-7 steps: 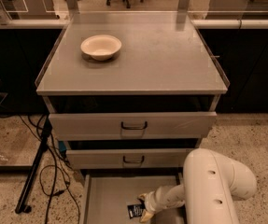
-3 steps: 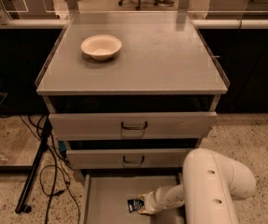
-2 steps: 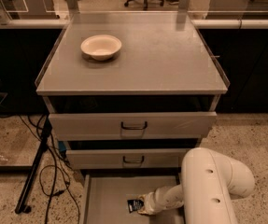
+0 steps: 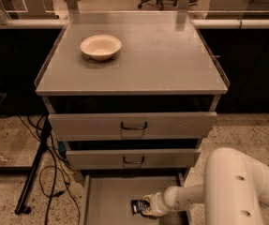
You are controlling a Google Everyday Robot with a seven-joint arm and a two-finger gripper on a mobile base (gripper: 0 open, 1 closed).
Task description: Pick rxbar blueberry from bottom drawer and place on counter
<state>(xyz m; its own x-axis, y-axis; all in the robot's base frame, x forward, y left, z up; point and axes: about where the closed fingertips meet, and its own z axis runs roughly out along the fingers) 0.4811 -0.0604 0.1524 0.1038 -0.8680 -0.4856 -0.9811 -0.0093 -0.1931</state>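
Little is changing since the earlier frames: the gripper (image 4: 148, 206) is still sitting low inside the bottom drawer (image 4: 106, 196), right of its middle, with the rxbar blueberry (image 4: 137, 206) pinched between its fingers, only slightly shifted.

The risks are starting here. A grip catching only the wrapper's edge is likely to let the bar slip back into the drawer as it rises. The middle drawer (image 4: 133, 159) is standing just above the bottom drawer's rear, so a steep lift could be knocking the wrist or the bar against its front. The counter (image 4: 162, 55) is waiting well above the drawer, with a cream bowl (image 4: 100, 46) on its far left, so a long carry is ahead.

The front of the bottom drawer is being cut off by the frame edge, and the bulky white arm (image 4: 237, 186) is covering the drawer's right side.
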